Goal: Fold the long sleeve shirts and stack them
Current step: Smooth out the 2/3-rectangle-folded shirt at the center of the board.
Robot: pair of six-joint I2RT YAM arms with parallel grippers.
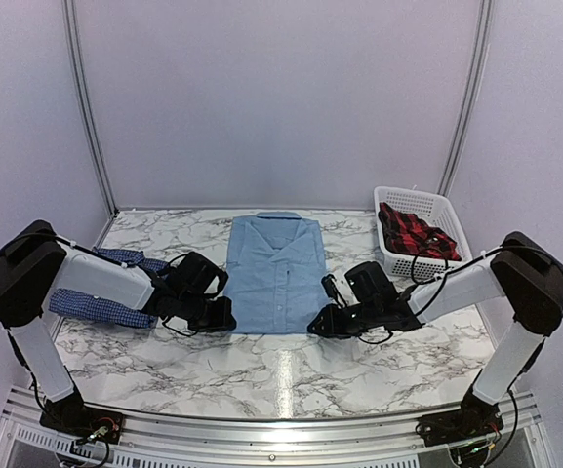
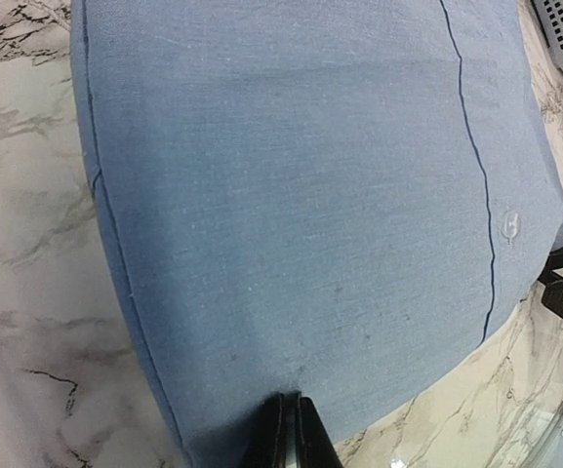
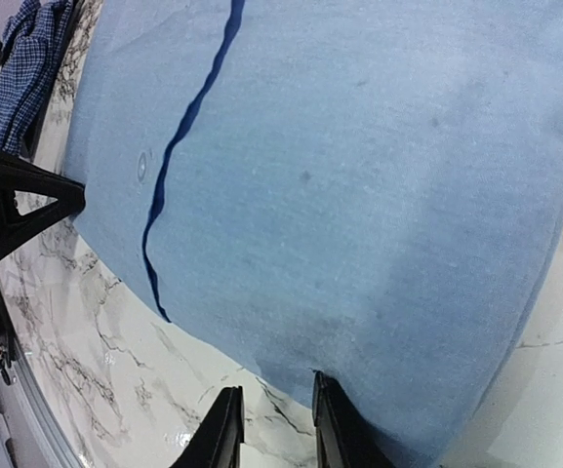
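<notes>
Hem fold in hand: plain light blue collared cloth shirt [image 1: 276, 273], frame centre, is pinched by left gripper [image 2: 286, 400]; right gripper [image 3: 276, 385] is spread, so closure is judged needed next.

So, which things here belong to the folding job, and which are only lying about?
For the job: light blue shirt, flat at the centre; dark blue checked shirt, at the left.
Lying about: white basket; red plaid cloth inside it, kind unclear.
</notes>
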